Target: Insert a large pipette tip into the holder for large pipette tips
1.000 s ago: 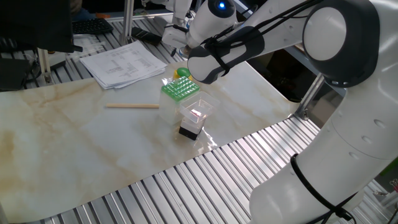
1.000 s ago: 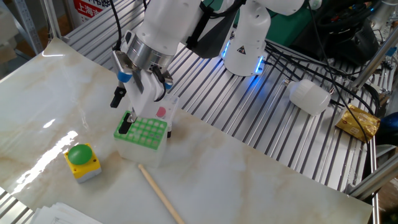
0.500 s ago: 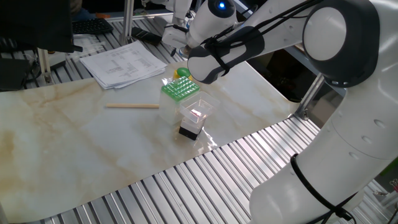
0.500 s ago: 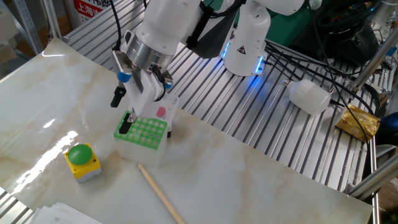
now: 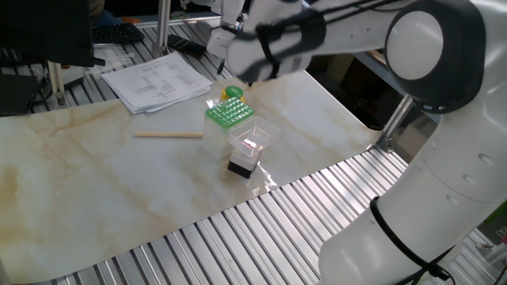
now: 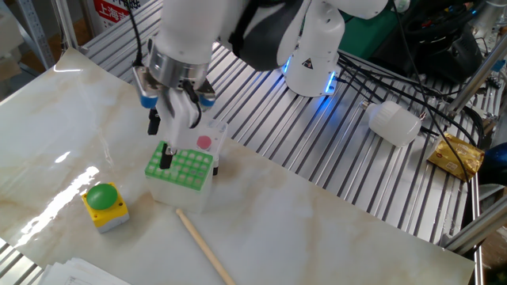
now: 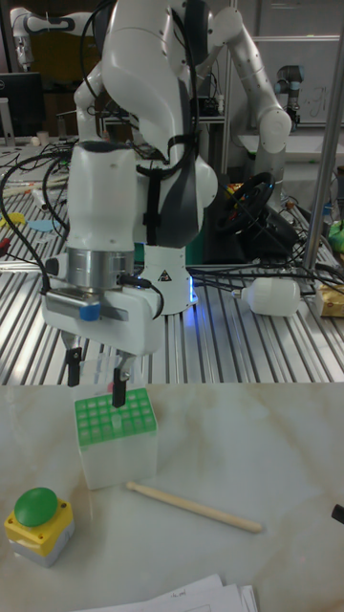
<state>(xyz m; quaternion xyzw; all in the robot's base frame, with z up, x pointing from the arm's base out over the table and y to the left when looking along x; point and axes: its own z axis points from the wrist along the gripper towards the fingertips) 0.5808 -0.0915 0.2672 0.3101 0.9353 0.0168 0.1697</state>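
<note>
Bench: marble top, wooden stick lying loose, green button box near corner. Arm hangs wrist-down over green-topped tip holder. Pincer fingers apart, nothing clamped. Large pipette tip: faint clear cone apparently standing in holder hole beneath one finger; hard to confirm. Judged step: release, retreat. Lift straight, avoid snagging tip.

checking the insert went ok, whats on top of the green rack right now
The open gripper hangs just above the green rack. A faint clear tip may stand below one finger; too faint to confirm. Most holes look empty.
</note>
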